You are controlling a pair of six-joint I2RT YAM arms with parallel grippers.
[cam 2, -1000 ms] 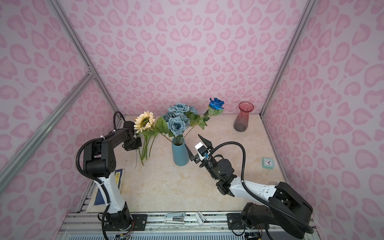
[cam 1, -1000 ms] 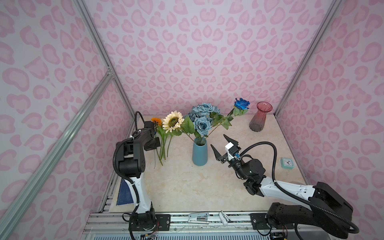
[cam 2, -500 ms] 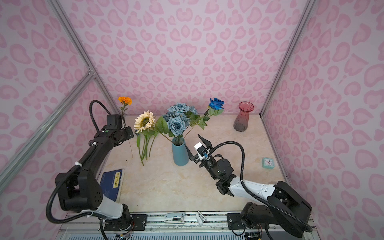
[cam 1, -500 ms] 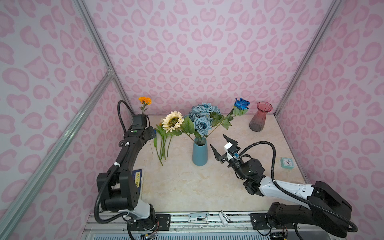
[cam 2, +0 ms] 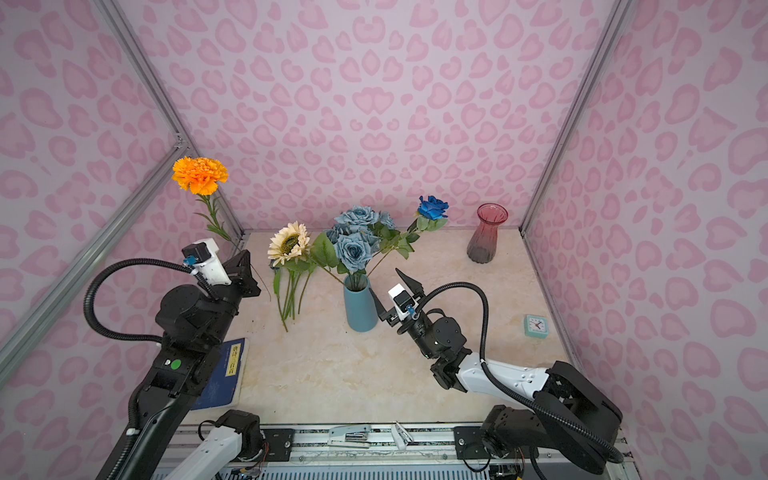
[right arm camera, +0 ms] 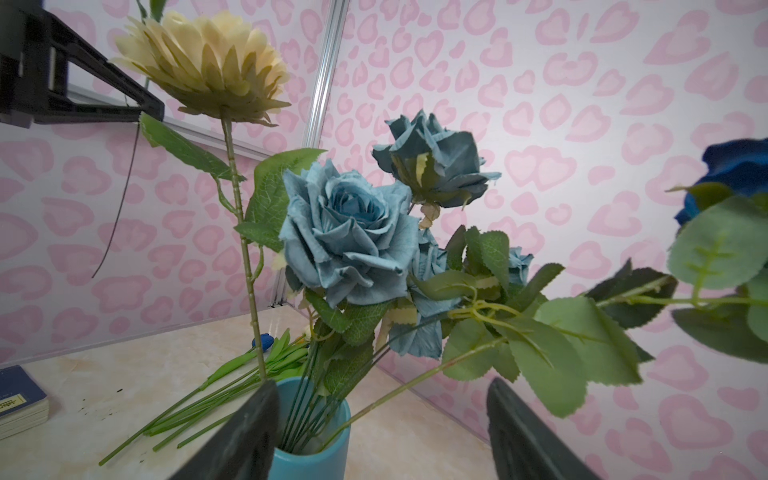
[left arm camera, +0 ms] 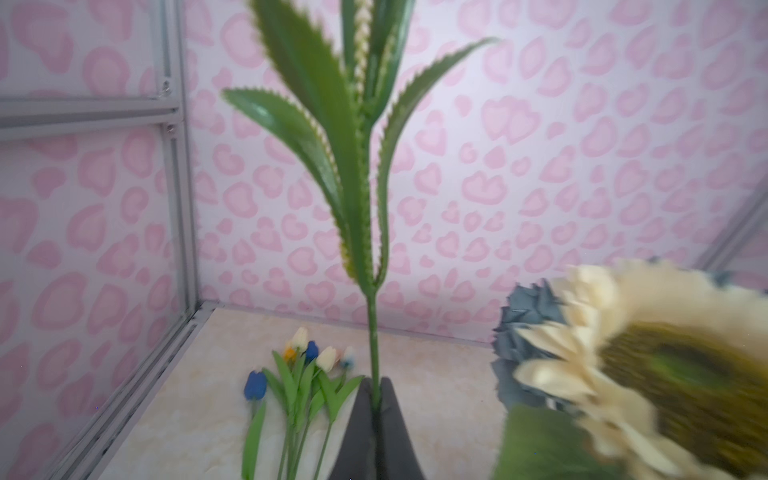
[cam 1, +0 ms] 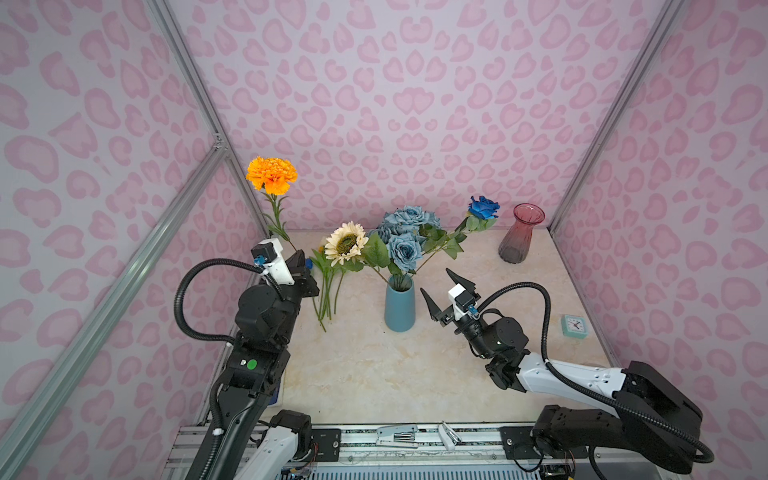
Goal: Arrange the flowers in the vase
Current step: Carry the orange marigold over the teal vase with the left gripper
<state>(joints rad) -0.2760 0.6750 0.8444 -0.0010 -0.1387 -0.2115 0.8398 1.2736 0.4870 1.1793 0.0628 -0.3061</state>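
In a top view the left claw (cam 1: 302, 268), clamped on the stem of the orange marigold (cam 1: 272, 174), holds it upright well left of the blue vase (cam 1: 400, 305). The right claw (cam 1: 435, 280) gapes just right of the vase. Left wrist: tulips (left arm camera: 299, 357) lie on the desk (left arm camera: 436, 395) beyond. Right wrist: the vase mouth looks crowded. Likely next: carry the marigold over and thread its stem in.

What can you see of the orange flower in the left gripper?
The orange flower is artificial: a full, ruffled orange head, fabric-like, on a thin green plastic-looking stem with long saw-edged leaves partway up. It stands nearly upright, leaning slightly, head high in front of the pink wall. The left gripper is shut on the lower stem; a thin dark wire end hangs below the grip. Nothing else appears to touch it.
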